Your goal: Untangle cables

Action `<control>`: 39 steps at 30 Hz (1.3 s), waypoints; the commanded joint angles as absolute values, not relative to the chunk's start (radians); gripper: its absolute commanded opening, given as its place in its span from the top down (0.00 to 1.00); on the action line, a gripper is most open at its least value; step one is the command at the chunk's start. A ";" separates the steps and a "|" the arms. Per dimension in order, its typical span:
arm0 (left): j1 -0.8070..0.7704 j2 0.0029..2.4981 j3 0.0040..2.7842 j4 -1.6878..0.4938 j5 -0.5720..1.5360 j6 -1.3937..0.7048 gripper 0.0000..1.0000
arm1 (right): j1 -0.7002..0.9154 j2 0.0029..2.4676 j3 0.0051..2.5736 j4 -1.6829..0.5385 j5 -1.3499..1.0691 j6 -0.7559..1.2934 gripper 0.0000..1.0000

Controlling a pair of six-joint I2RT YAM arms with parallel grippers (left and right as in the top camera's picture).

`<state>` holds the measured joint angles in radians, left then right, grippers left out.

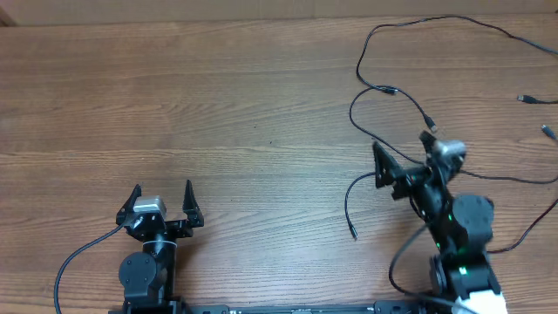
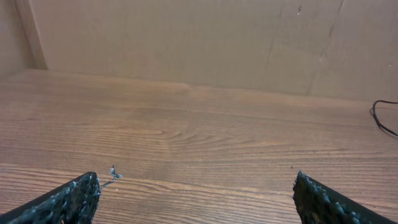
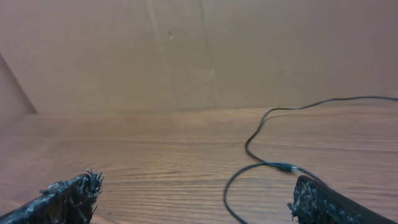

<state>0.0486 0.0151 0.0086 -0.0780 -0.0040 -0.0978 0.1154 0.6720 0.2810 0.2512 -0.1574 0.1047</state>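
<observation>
Several thin black cables (image 1: 362, 59) lie loose across the table's right half, looping and crossing. One has an inline connector (image 1: 390, 90); two plug ends (image 1: 526, 99) lie far right, and another end (image 1: 352, 234) lies beside the right arm. My right gripper (image 1: 401, 145) stands open over one loop. In the right wrist view that cable (image 3: 252, 138) curves between the spread fingers (image 3: 320, 202), with its connector (image 3: 286, 167) just ahead of the right finger. My left gripper (image 1: 162, 194) is open at the near left, far from the cables, with nothing between its fingers (image 2: 68, 199). A cable (image 2: 382, 118) shows at the left wrist view's right edge.
A brown cardboard wall (image 2: 186, 37) stands along the table's far edge. The wooden tabletop (image 1: 218, 113) stretches between the arms. Thicker black wiring (image 1: 74, 257) runs from the camera on the left gripper.
</observation>
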 commanded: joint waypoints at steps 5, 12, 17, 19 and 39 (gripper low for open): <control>0.059 0.004 0.005 -0.078 -0.004 -0.101 0.01 | 0.006 0.490 0.154 0.262 -0.163 0.173 0.00; 0.059 0.004 0.005 -0.078 -0.004 -0.101 0.00 | -0.070 0.310 0.028 0.261 -0.186 0.213 0.00; 0.059 0.004 0.005 -0.078 -0.004 -0.101 0.00 | -0.084 0.202 0.008 0.160 -0.177 0.212 0.00; 0.059 0.004 0.005 -0.078 -0.004 -0.101 0.00 | -0.089 0.177 0.008 0.128 -0.177 0.208 0.00; 0.059 0.004 0.005 -0.078 -0.004 -0.101 0.00 | -0.094 0.002 0.008 -0.070 -0.132 0.182 0.00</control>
<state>0.0486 0.0151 0.0086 -0.0780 -0.0044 -0.0978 -0.0856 0.0128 0.0185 -0.0723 -0.1493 0.1925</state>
